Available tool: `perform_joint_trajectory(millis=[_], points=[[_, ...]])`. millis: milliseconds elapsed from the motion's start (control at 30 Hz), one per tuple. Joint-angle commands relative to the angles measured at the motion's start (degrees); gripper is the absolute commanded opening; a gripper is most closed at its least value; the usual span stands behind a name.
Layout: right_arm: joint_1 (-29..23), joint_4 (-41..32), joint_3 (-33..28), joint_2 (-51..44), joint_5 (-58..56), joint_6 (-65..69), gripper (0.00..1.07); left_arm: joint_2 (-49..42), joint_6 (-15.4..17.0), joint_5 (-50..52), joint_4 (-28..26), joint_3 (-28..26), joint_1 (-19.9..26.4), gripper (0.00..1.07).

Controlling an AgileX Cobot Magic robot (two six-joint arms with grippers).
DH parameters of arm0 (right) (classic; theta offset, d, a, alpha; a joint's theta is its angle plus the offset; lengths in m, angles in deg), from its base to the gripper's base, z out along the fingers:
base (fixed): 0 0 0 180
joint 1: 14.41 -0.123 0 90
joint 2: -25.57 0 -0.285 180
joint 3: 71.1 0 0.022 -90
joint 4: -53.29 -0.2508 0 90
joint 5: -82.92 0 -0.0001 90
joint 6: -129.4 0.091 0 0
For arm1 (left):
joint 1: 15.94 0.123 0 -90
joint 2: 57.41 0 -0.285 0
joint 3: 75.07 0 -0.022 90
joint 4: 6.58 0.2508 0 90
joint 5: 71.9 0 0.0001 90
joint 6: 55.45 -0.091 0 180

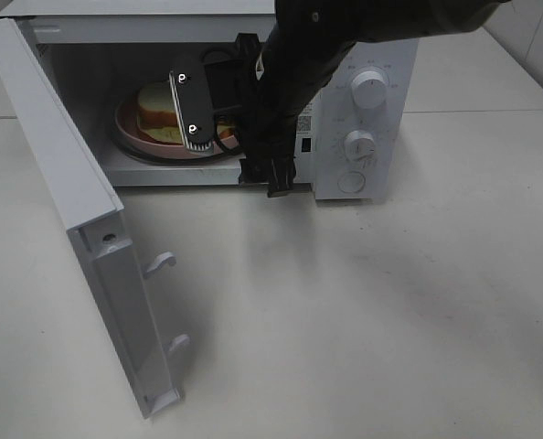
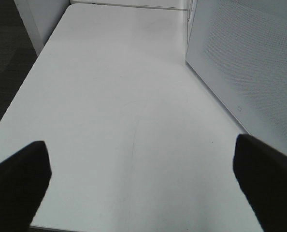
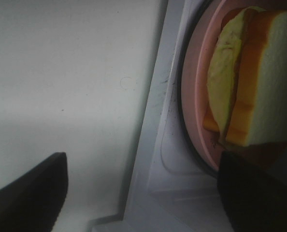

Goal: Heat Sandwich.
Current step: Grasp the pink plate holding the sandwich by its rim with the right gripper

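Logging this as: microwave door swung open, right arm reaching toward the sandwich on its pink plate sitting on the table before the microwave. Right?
Not quite. The sandwich on its pink plate sits inside the microwave, not on the table; the exterior high view shows it. The door is open and the right arm does reach toward the sandwich.

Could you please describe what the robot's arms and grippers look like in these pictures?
The right arm is glossy black, thick and rounded. The right gripper is black too; one finger has a pale, flat face with a ribbed edge and two round screw marks. A thin black cable seems to curl beside it. The left gripper shows only two dark, blunt fingertips.
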Motion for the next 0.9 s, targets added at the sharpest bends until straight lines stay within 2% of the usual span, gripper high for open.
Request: perform_joint_trajectory(millis=[33,433,667,900], points=[[-0.17,0.4,3.55,3.32,0.4,1.2,0.8,-0.92,0.0,0.8,-0.29,0.11,0.29,0.98],[0.0,0.46,11.29,11.17,0.06,2.81,0.77,-0.92,0.0,0.8,-0.29,0.11,0.29,0.98],[0.0,0.46,18.91,16.79,-1.66,5.67,0.76,-0.92,0.0,0.8,-0.29,0.11,0.29,0.98],[0.0,0.46,23.89,20.34,-2.81,6.02,0.76,-0.92,0.0,0.8,-0.29,0.11,0.29,0.98]])
